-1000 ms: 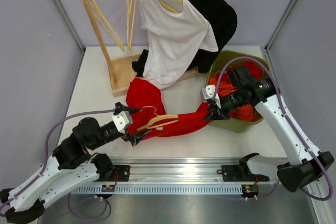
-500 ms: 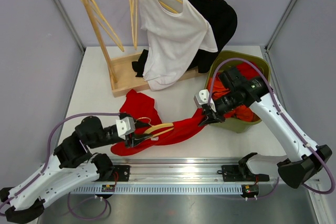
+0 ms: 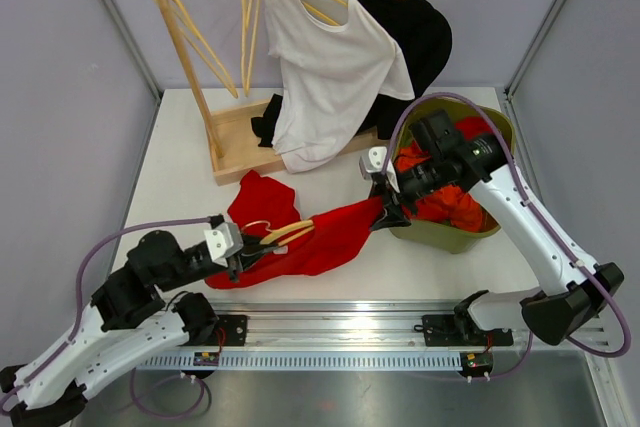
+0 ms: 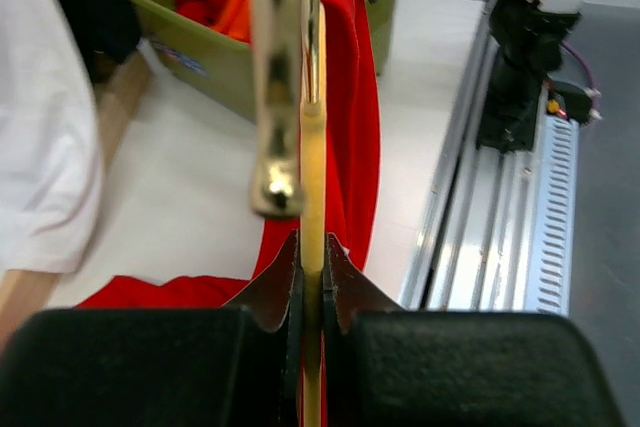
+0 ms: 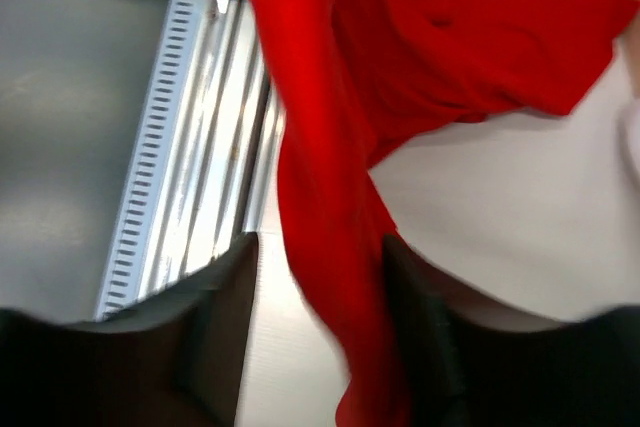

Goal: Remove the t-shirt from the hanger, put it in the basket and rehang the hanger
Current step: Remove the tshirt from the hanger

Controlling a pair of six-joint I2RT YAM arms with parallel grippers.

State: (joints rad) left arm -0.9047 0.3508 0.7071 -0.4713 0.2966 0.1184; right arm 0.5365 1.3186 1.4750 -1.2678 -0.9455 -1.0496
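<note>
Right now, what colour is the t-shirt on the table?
The t-shirt is red; top external view shows it best.

We saw a wooden rack (image 3: 190, 47) at eleven o'clock, a white t-shirt (image 3: 335, 67) hanging at twelve, a black t-shirt (image 3: 425, 32) beside it at one, and an olive bin (image 3: 440, 235) of red clothes (image 3: 455, 202) at three.

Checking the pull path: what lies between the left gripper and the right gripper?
The red t-shirt spans that whole stretch, running from the hanger at the left gripper to the right gripper. The top view shows it.
</note>
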